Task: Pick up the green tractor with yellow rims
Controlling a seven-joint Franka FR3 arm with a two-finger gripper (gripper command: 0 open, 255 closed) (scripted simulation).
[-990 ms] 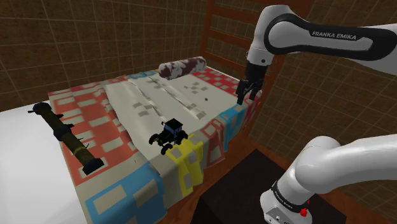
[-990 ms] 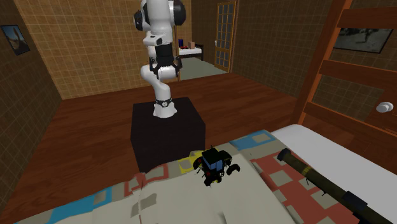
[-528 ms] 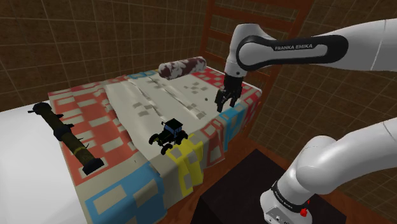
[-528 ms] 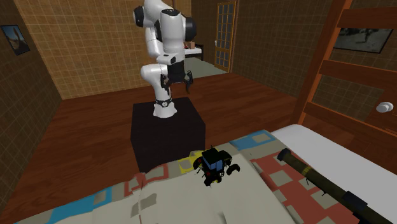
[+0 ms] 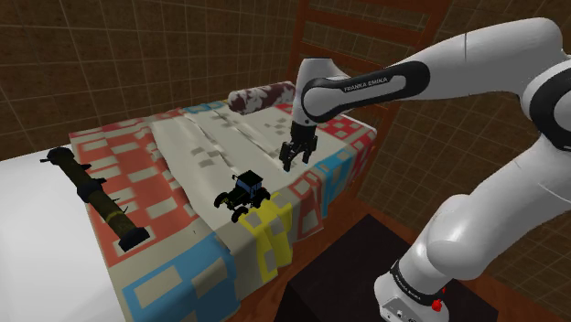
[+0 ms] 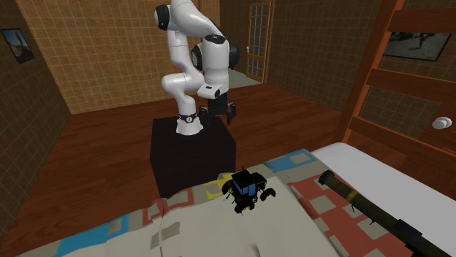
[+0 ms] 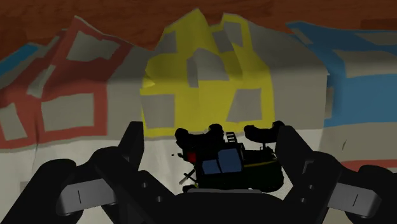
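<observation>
A dark, nearly black toy tractor point(image 5: 243, 194) with a blue cab stands on the patchwork quilt point(image 5: 174, 165) near the bed's edge, just above a yellow patch. My gripper point(image 5: 293, 163) hangs open above the quilt, up and to the shoulder view's right of the tractor, apart from it. In the second exterior view the gripper point(image 6: 218, 115) hovers over the stand, behind the tractor point(image 6: 245, 188). Through the wrist view the tractor point(image 7: 226, 162) lies low between my spread fingers point(image 7: 133, 149), untouched, with the gripper point(image 7: 211, 132) empty.
A long dark launcher-shaped object point(image 5: 91, 192) lies on the quilt at the shoulder view's left. A dark red patterned bolster point(image 5: 263, 95) rests at the bed's far end. A wooden ladder point(image 6: 380, 73) rises beside the bed. The black stand point(image 6: 191, 150) sits close to the bed's edge.
The arm has swung toward the shoulder view's left and lower, carrying the open gripper from the bed's far corner to a spot over the quilt near the tractor. The tractor has not moved.
</observation>
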